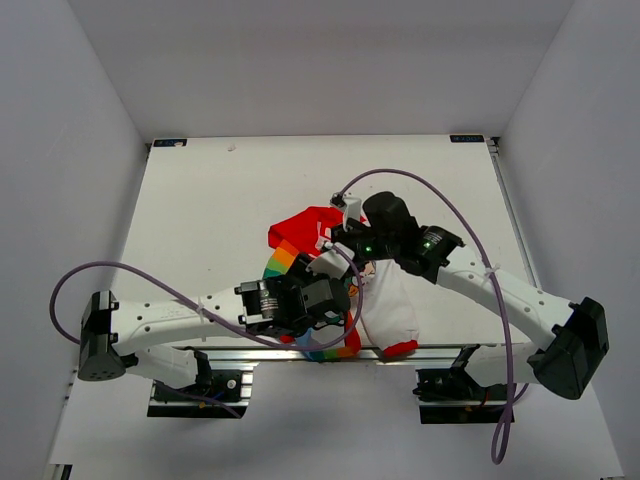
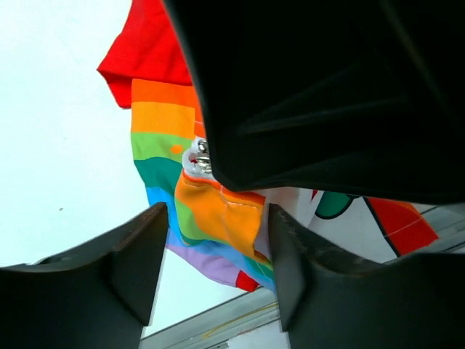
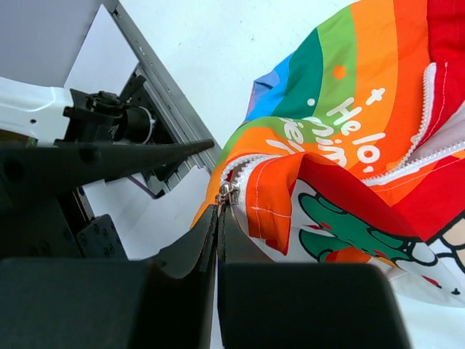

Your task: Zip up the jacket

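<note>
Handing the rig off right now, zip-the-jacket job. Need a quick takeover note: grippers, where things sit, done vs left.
Right gripper: shut on the zipper pull, at the bottom of the rainbow hem.
Left gripper: open, one finger on each side of the hem's lower edge, not clamped.
Jacket: bunched on the table near the front edge, between the two arms.
Done: pull is gripped at the hem end.
Left: zipper teeth above the pull are apart, so nearly the whole run is unzipped. Likely next: clamp the hem with the left, then draw the pull up.
</note>
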Available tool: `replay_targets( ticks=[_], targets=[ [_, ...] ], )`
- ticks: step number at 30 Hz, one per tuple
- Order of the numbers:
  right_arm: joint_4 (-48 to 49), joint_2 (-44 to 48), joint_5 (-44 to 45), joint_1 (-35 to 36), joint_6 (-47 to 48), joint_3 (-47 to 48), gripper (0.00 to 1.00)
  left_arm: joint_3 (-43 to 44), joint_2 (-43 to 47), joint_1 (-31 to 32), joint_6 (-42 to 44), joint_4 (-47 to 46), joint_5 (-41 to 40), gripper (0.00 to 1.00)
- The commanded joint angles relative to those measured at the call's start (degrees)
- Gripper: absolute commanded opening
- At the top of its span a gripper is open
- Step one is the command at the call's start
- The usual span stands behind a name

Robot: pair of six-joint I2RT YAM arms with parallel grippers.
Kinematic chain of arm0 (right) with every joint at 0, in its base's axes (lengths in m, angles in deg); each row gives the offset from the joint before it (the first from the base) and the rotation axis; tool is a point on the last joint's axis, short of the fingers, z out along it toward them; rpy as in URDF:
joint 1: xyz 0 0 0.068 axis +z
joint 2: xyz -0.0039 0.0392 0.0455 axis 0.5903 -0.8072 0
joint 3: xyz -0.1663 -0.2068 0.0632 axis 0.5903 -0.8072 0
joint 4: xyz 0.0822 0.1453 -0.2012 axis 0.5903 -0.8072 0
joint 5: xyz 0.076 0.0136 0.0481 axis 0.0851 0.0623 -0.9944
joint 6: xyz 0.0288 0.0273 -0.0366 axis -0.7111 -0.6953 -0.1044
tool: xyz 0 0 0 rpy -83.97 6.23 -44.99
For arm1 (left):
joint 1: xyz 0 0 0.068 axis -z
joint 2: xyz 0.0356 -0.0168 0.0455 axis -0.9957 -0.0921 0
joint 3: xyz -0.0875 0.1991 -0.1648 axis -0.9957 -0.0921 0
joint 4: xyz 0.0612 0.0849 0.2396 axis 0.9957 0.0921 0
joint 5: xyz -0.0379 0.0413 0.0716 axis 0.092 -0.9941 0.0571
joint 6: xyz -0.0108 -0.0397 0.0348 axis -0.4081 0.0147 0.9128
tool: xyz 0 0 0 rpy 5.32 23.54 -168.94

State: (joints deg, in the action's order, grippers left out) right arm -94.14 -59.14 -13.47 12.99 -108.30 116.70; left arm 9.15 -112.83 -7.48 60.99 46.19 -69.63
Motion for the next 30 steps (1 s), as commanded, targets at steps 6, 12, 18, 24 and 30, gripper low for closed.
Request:
replay_targets(
  ticks=[6, 12, 18, 24, 30],
  targets=[
    [2.16, -0.13, -2.22, 0.23, -1.64, 2.57, 0.0, 0.4, 2.4, 1.08, 0.42, -2.89, -6.29, 0.41],
    [4.27, -1.19, -1.08, -0.04, -3.31, 2.31, 0.0, -2.5, 4.96, 1.69, 2.1, -8.53, -6.03, 0.0],
    [10.92, -0.4, 0.87, -3.63, -9.72, 0.29, 0.0, -4.43, 5.84, 3.63, 2.45, -8.97, -4.98, 0.0],
    [14.91, 2.41, 4.45, -6.63, -13.16, -2.44, 0.0, -4.35, 4.43, 6.61, -2.11, -3.53, -5.32, 0.0],
    [13.59, -0.66, 6.83, -6.72, -13.24, -2.71, 0.0, -4.08, 3.9, 9.69, -2.12, -3.61, -3.57, 0.0]
  ],
)
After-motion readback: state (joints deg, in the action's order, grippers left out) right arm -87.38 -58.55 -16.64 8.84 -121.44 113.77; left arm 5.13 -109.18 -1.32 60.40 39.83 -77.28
